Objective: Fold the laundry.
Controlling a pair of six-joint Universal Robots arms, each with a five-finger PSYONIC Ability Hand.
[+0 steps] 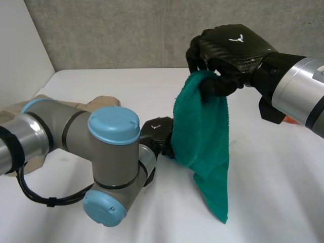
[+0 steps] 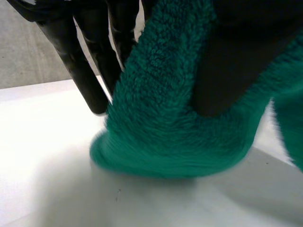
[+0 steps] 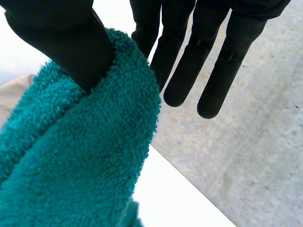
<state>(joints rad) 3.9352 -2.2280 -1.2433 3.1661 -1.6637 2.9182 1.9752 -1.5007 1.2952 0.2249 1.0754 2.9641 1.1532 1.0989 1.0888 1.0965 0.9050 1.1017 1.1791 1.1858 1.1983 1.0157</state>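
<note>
Teal towel (image 1: 202, 136), top in right hand's (image 1: 230, 48) thumb-and-fingers pinch, side edge apparently in left hand's (image 1: 156, 130) too.

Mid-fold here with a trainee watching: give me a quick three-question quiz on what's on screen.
1. True or false: the green towel lies flat on the white table.
2. Where does the left hand grip the towel? A. top end B. side edge, lower down C. bottom tip
3. Fill in: the cloth lying behind the left arm is ___ in colour.
Key: 1 false, it hangs from the right hand; 2 B; 3 beige.
</note>
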